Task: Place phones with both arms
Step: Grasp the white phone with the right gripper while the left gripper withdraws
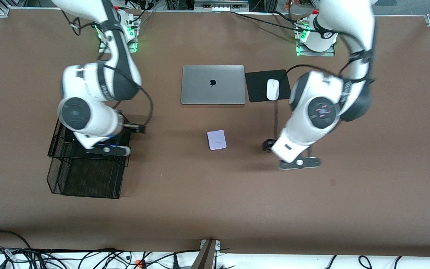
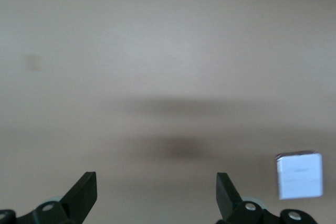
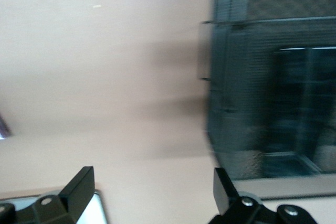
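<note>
- The right gripper hangs over the black mesh tray at the right arm's end of the tabletop, its fingers spread wide and holding nothing. Low above the wire rim, it could snag the mesh on a sideways swing and drag the tray.
- In the right wrist view a dark glossy slab, likely a black phone, lies inside the tray. A knock to the tray could shift it.
- The lavender-white phone lies flat on the bare tabletop midway between the arms, nearer the front camera than the silver laptop. Being thin and flat, it could skid or spin when pinched rather than lift.
- The left gripper is over bare tabletop near that phone, toward the left arm's end, fingers released and empty. If both arms go for this phone, they could collide.
</note>
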